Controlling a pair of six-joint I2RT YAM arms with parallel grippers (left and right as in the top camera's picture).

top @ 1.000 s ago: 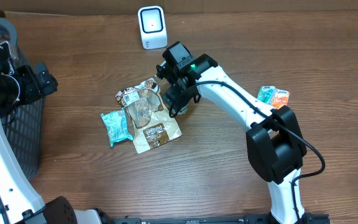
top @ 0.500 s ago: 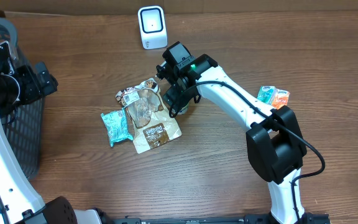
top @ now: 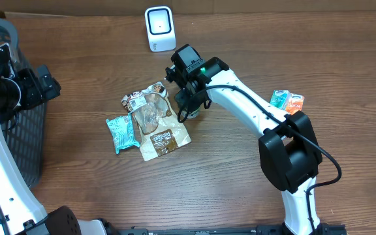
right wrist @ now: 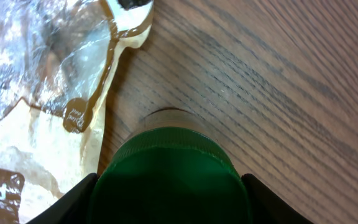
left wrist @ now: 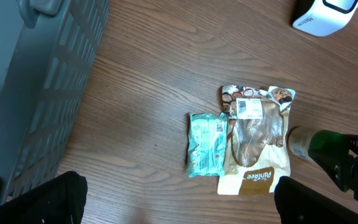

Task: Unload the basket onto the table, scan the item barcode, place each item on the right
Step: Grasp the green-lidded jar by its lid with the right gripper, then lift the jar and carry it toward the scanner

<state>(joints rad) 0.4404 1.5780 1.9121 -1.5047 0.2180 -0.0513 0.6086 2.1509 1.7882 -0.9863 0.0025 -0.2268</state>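
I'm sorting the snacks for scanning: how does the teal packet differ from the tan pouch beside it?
The teal packet is teal and opaque; the tan pouch has a clear window and a white label. The packet is clearly smaller than the pouch. The pouch lies next to the green bottle; the packet lies on the pouch's other side. Both lie flat on the wooden table, unheld.

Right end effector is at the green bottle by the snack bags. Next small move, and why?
Probably a short straight lift. The right end effector has its fingers against both sides of the green bottle, so the grip looks made. The brown snack bag lies right beside it, so rising first should avoid dragging it before heading to the white scanner.
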